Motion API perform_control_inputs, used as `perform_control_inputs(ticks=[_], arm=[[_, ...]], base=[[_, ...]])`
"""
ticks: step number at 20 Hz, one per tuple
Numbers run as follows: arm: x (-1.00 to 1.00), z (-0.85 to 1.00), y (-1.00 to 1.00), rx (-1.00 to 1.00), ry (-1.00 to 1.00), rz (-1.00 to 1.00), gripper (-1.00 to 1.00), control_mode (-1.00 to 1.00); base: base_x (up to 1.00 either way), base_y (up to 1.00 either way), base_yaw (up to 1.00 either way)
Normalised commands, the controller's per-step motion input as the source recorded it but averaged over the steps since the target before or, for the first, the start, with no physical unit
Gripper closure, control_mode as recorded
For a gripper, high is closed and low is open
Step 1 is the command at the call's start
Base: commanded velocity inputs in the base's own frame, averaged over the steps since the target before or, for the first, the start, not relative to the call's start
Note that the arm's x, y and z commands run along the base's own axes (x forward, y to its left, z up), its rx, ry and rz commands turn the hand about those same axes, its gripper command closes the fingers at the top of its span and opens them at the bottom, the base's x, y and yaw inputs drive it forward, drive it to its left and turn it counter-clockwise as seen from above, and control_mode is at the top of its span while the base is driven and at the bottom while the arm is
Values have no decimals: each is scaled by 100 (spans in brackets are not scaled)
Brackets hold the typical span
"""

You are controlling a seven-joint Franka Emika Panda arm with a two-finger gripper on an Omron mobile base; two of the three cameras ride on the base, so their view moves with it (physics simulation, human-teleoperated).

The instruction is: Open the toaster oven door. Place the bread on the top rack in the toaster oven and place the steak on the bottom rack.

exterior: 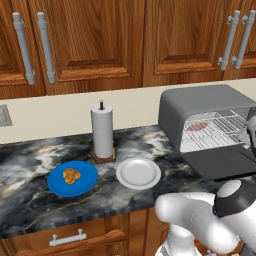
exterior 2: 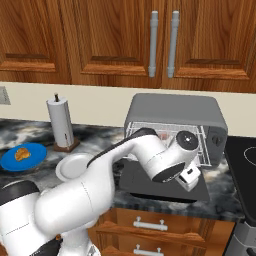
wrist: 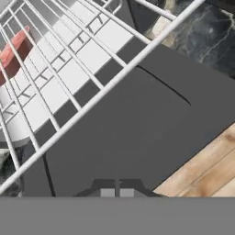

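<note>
A: The toaster oven [exterior: 200, 107] stands at the right end of the marbled counter [exterior: 30, 160], its door [exterior: 225, 162] folded down flat. The steak [exterior: 197, 126] lies inside on a wire shelf; which of the two racks cannot be told. The gripper [wrist: 117, 193] has its jaws clenched tight with nothing between them, just above the lowered door.

B: So the bread [exterior: 71, 175] looks like the step in hand. It sits on the blue plate [exterior: 87, 186], well to the left, past the white plate [exterior: 138, 173] and the paper-towel roll [exterior: 102, 131].

A: It is a lumpy golden-brown piece, likely crumbly, so the robot should part the jaws wide, come straight down and squeeze gently across the narrower side.

B: And the racks [wrist: 69, 59] are thin silver wires with gaps; the bread should go in level, set well back on the top one, clear of the smooth dark door.
</note>
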Motion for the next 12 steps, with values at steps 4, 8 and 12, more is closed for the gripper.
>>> perform_control_inputs(ticks=[4,8,12], arm=[[-18,41,34,0,0,3,100,-100],[-10,11,73,-13,6,8,-100,-100],[-1,0,84,-10,0,6,-100,-100]], base=[[0,0,0],[0,0,0],[0,0,0]])
